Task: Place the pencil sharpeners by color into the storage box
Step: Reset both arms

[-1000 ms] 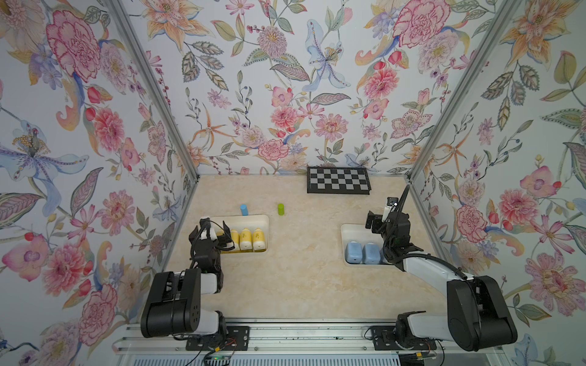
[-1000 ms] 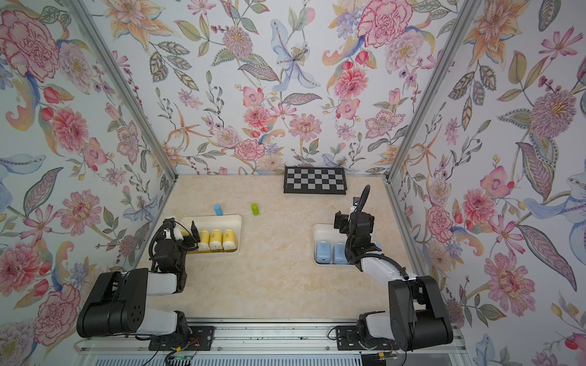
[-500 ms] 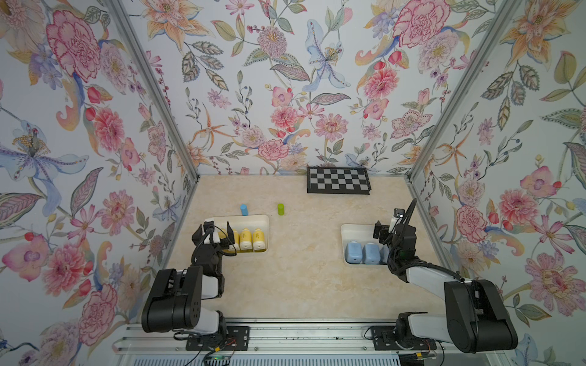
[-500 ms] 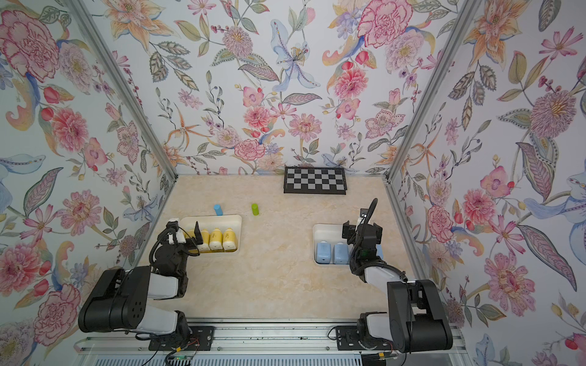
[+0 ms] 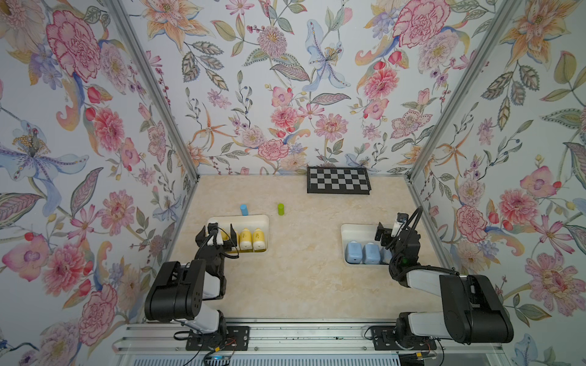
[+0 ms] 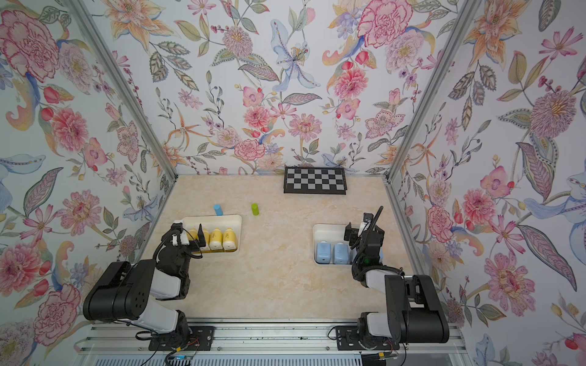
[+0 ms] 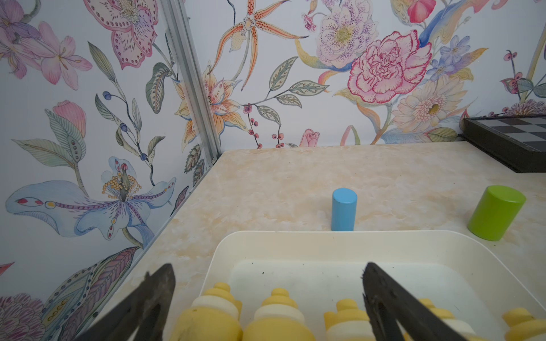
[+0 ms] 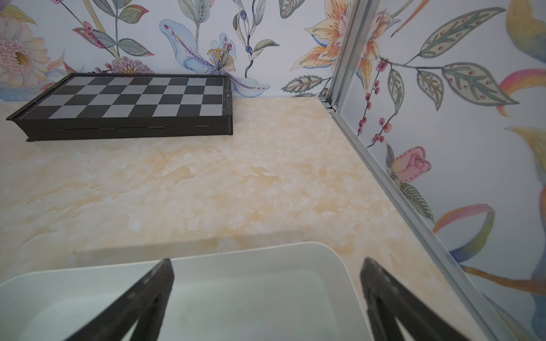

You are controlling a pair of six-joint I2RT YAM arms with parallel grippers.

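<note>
Sorting looks done: yellow sharpeners (image 5: 245, 238) boxed at 9 o'clock, blue sharpeners (image 5: 352, 253) at 3. The left fingers (image 7: 158, 295) and right fingers (image 8: 153, 295) gape empty; next, lift clear.

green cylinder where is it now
In both top views the green cylinder stands on the table's left half, behind the yellow sharpeners' box, right of the blue cylinder.

Yellow pencil sharpeners (image 5: 245, 238), bottle-shaped with pale cream collars, are set side by side in a cream storage box (image 5: 250, 218) left of centre in both top views, caps toward the top of the frame. Five are counted in the left wrist view. Light blue pencil sharpeners (image 5: 353, 253) are lined up in a white storage box (image 5: 356, 227) at right. Two are shown fully and a third only partly.
</note>
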